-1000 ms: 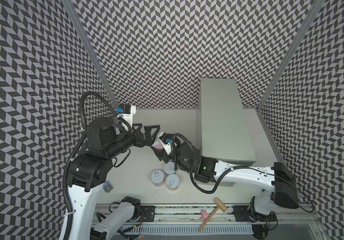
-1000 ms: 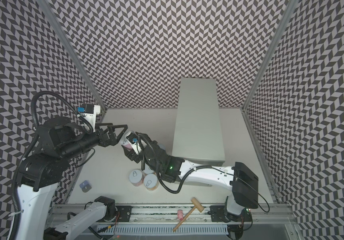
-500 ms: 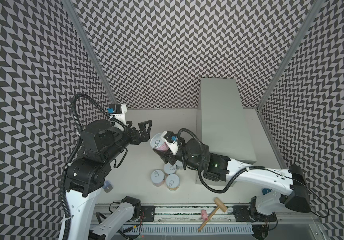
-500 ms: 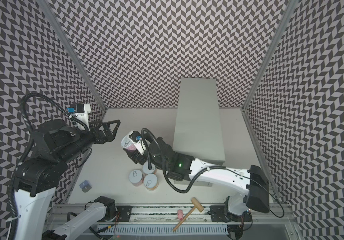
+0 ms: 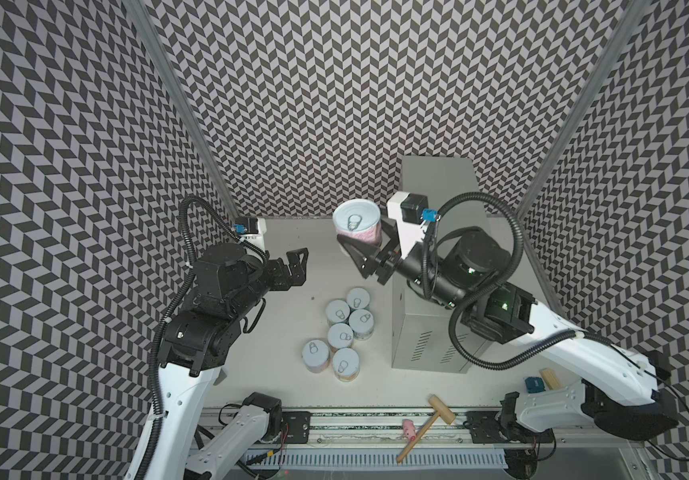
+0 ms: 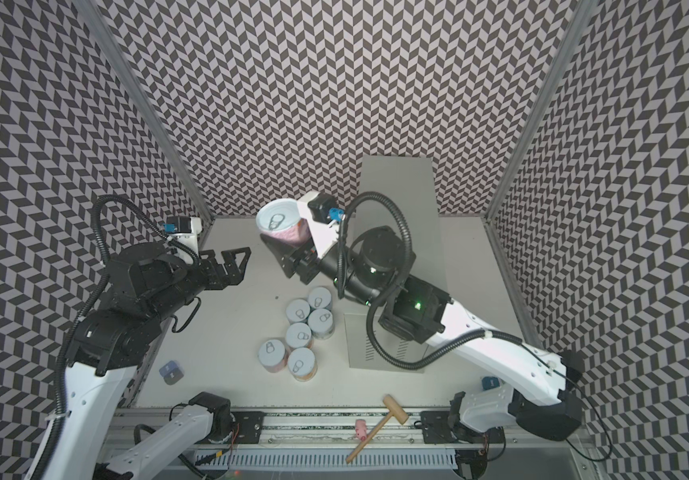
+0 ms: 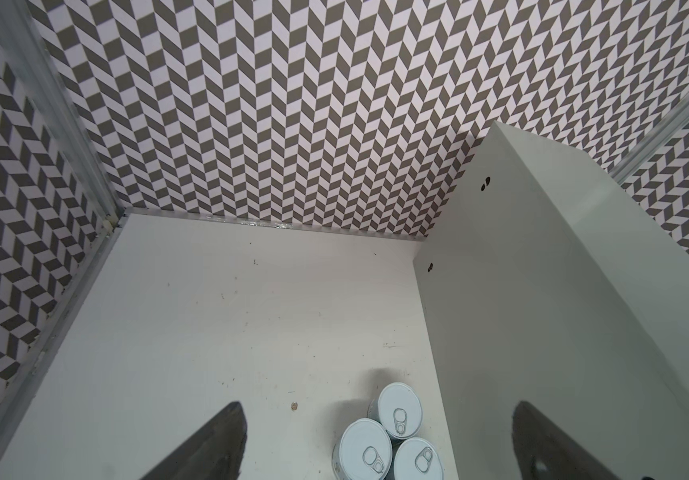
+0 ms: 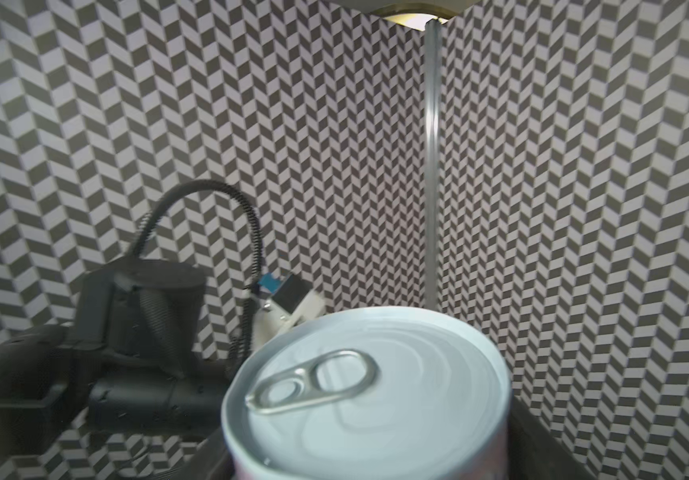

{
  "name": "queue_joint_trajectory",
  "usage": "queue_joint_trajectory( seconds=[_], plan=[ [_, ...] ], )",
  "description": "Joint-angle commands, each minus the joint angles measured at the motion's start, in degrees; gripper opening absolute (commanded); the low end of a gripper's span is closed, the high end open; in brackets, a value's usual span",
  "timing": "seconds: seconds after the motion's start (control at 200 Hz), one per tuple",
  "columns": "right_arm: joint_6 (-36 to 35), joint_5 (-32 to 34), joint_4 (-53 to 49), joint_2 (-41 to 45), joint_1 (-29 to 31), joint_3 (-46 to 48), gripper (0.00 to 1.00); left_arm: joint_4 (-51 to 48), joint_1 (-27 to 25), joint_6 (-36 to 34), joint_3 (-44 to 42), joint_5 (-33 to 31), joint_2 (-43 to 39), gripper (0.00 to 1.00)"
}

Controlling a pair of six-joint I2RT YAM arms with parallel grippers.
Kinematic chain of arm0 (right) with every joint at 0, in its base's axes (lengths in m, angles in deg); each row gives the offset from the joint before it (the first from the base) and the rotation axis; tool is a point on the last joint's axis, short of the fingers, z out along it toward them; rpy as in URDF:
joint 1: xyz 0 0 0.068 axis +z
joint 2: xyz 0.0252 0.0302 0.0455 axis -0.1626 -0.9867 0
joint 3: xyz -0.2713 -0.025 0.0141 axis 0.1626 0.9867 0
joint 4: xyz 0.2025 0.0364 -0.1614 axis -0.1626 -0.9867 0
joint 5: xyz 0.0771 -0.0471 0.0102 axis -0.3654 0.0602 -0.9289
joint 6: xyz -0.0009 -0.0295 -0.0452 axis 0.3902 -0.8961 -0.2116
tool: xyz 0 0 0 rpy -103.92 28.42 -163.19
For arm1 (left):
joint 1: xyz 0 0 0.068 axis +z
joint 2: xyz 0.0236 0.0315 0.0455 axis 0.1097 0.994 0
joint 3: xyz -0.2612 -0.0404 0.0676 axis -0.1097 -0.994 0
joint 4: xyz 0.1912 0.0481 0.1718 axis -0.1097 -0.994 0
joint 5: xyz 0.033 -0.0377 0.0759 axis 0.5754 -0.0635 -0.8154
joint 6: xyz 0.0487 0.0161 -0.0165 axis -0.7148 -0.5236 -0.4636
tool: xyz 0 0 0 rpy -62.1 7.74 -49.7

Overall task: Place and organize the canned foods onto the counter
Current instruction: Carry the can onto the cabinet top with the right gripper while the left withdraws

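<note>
The right gripper [image 5: 370,243] clamps the pink can [image 5: 354,219] by its sides, upright and lifted high, probably so it can clear the edge of the counter [image 5: 438,178] just to its right. The left gripper [image 5: 296,266] hangs wide and empty, well left. Six cans [image 5: 345,328] cluster on the floor [image 5: 293,332] beside the counter. The right arm [image 5: 480,291] hides the counter's near top, and the held can's label barely shows.

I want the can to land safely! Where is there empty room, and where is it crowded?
The counter's far end, by the back wall, is bare; the right arm covers its near end. The tabletop is bare below the raised pink can, between the left gripper, back wall and counter. Crowded: six cans huddle beside the counter's vented end.
</note>
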Motion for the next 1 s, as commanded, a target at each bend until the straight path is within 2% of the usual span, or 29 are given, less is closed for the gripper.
queue_joint_trajectory(
  seconds=[0.0,0.12,0.305,0.421,0.531,0.636,0.766,0.996],
  plan=[
    [1.18,-6.85,2.67,1.98,-10.04,-0.27,0.63,3.61,-0.01,-1.14,-1.55,3.86,-1.37,1.0],
    [-0.63,-13.29,5.69,2.48,-19.05,2.63,0.65,5.88,-0.07,-1.93,-4.82,7.41,-2.83,1.0],
    [8.92,-27.47,12.09,-0.59,-37.53,5.24,0.65,9.33,-0.07,-2.16,-10.28,10.58,-4.78,1.0],
    [10.83,-35.37,16.61,-5.1,-45.35,5.23,0.64,10.81,-0.18,-2.63,-12.39,13.76,-5.38,1.0],
    [7.86,-38.2,19.61,-8.51,-48.48,5.08,0.66,12.56,-0.22,-2.84,-13.95,17.29,-6.2,1.0],
    [5.1,-39.17,17.99,-13.34,-49.92,1.28,0.66,13.88,-0.27,-3.17,-14.93,19.03,-6.51,1.0],
    [1.96,-37.64,16.79,-18.68,-50.1,-2.27,0.66,14.9,-0.31,-3.27,-15.45,20.1,-5.8,1.0],
    [-0.74,-34.96,17.97,-20.53,-50.27,-1.28,0.69,17.33,-0.6,-3.17,-16.79,21.44,-4.77,1.0]
  ],
)
